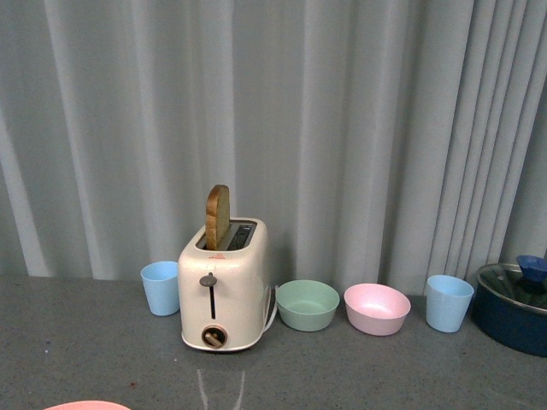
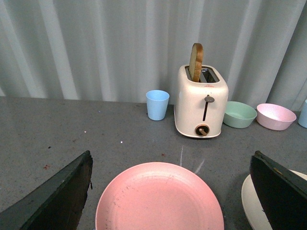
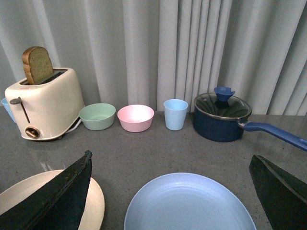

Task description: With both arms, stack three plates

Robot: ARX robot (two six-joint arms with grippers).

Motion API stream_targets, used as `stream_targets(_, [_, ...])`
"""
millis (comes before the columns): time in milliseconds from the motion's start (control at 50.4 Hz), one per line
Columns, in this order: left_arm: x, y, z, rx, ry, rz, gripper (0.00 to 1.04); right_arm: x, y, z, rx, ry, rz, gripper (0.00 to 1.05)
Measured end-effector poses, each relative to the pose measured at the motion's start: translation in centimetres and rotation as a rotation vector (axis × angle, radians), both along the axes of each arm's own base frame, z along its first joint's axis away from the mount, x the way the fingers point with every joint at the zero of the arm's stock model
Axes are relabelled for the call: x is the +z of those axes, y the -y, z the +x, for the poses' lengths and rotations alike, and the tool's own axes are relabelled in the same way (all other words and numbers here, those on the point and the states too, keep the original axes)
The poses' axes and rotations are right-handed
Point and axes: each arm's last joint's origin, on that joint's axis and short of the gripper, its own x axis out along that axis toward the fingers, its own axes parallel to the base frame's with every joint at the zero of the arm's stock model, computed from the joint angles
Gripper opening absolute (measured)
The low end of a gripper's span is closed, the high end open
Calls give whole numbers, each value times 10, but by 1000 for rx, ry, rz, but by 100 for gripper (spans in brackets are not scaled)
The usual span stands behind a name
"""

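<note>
With jaws spread wide, the left gripper [image 2: 171,158] brackets the pink plate [image 2: 159,199] lying before the toaster [image 2: 200,104], the right gripper [image 3: 171,157] brackets the light blue plate [image 3: 189,203] further right, and the cream plate [image 3: 97,203] lies between them.

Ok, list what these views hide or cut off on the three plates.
- Pink plate: near edge cut off by the left wrist frame; front view shows only a sliver.
- Cream plate: partly behind a gripper finger, right wrist view.
- Blue plate: near rim cut off by the right wrist frame.
</note>
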Motion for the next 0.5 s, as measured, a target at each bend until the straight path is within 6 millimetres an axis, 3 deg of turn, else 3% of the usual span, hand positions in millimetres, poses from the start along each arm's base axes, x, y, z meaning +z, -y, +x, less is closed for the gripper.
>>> stream_targets(496, [0,0,0,0,0,0,98,0,0,0,0,0,0,97])
